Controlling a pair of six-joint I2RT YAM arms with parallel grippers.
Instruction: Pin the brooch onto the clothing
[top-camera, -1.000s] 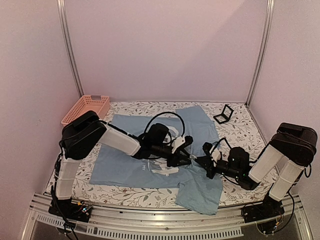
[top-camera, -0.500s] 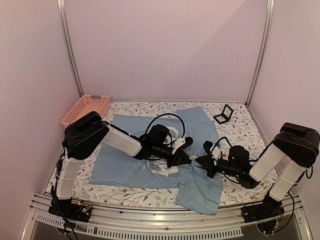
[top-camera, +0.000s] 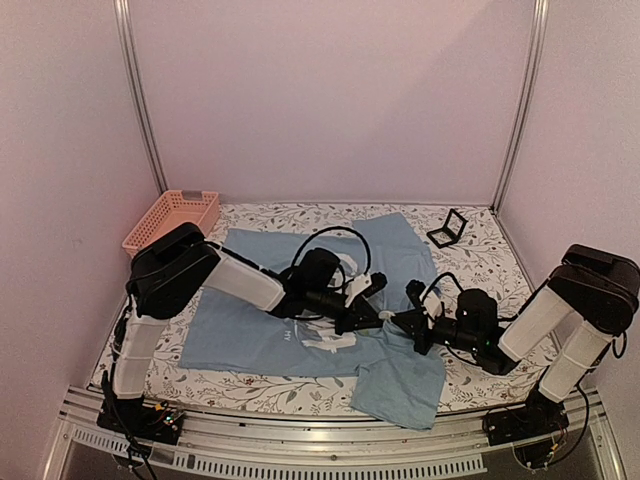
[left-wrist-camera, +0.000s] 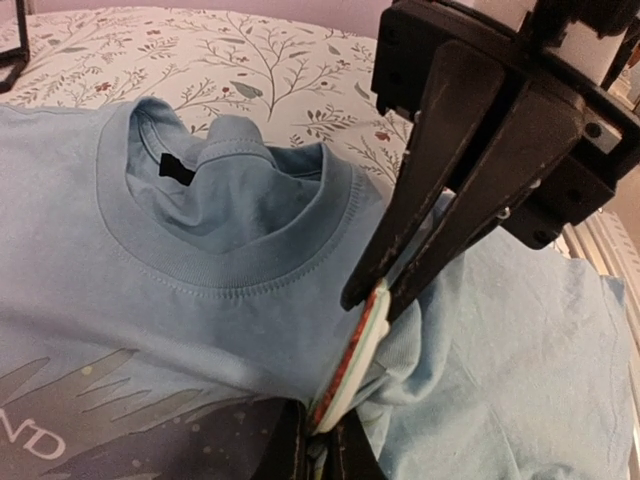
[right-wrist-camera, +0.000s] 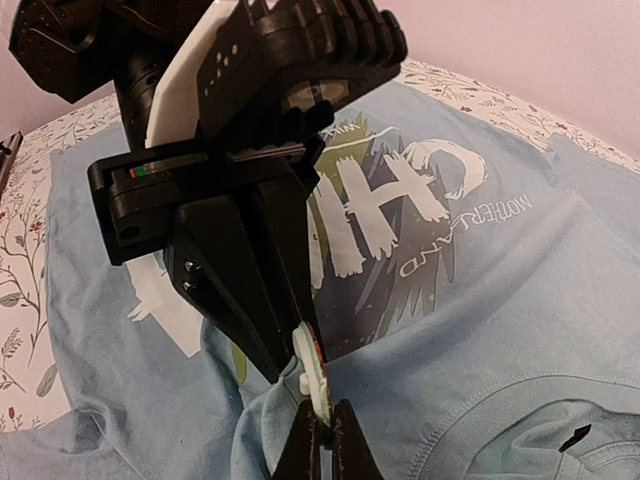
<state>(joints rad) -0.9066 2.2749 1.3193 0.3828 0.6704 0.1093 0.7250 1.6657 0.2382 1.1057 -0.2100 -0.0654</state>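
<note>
Light blue cotton T-shirt (top-camera: 250, 325) with white "CHINA" lettering lies spread on the floral-printed table (top-camera: 480, 265), bunched near the middle. There the tiny round orange-and-green brooch (left-wrist-camera: 352, 352) stands edge-on against a fold below the collar. The left gripper (left-wrist-camera: 318, 438) and the right gripper (right-wrist-camera: 322, 425) both pinch it, jaws pressed together. Far left, an orange plastic mesh basket (top-camera: 170, 215) shows only its own mesh inside. Far right, a small black square hinged case (top-camera: 448, 228) stands open.
</note>
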